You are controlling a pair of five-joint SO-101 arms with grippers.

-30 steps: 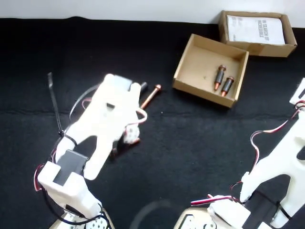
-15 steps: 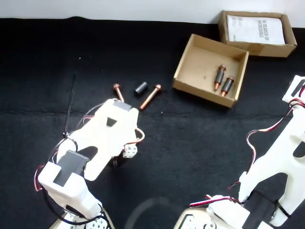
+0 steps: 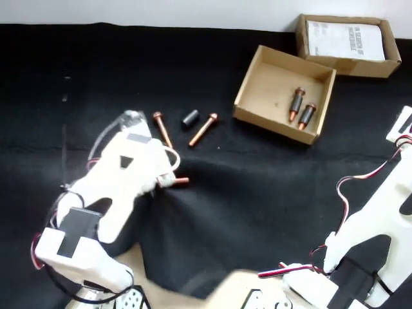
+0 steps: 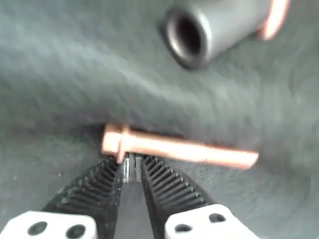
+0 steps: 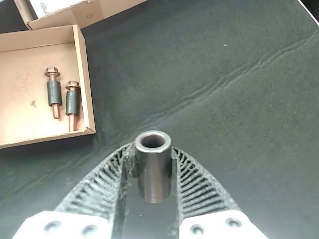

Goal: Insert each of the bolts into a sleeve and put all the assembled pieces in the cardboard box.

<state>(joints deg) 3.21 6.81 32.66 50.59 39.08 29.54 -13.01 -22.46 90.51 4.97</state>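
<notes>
From the high view, the cardboard box (image 3: 250, 91) sits open on a black cloth (image 3: 257, 187) that covers the counter (image 3: 212, 291) (the cloth is rumpled and rucked up along the near edge, baring pale wood). Two assembled pieces (image 3: 301, 109) lie side by side on the box's floor, each a dark sleeve on a coppery bolt. To the left of the box lie two loose bolts (image 3: 203, 129) with a short loose sleeve (image 3: 190, 118) between them. Farther from the box, the white left arm ends in the left tool (image 3: 166, 183), from under which another loose bolt (image 3: 179, 181) sticks out towards the box. The right arm (image 3: 380, 225) stands near the lower right corner, below the box.

In the left wrist view, the left tool (image 4: 132, 160) has its ridged black fingers (image 4: 162, 179) drawn almost together, with the loose bolt (image 4: 184, 150) lying crosswise at their tips. The loose sleeve (image 4: 209, 30), round and hollow, lies beyond.

In the right wrist view, the right tool (image 5: 152, 149) clasps a smooth grey gripped sleeve (image 5: 153, 177) between its ribbed fingers, bore facing the camera. The cardboard box (image 5: 82, 64) lies beyond with the assembled pieces (image 5: 54, 93) inside.
</notes>
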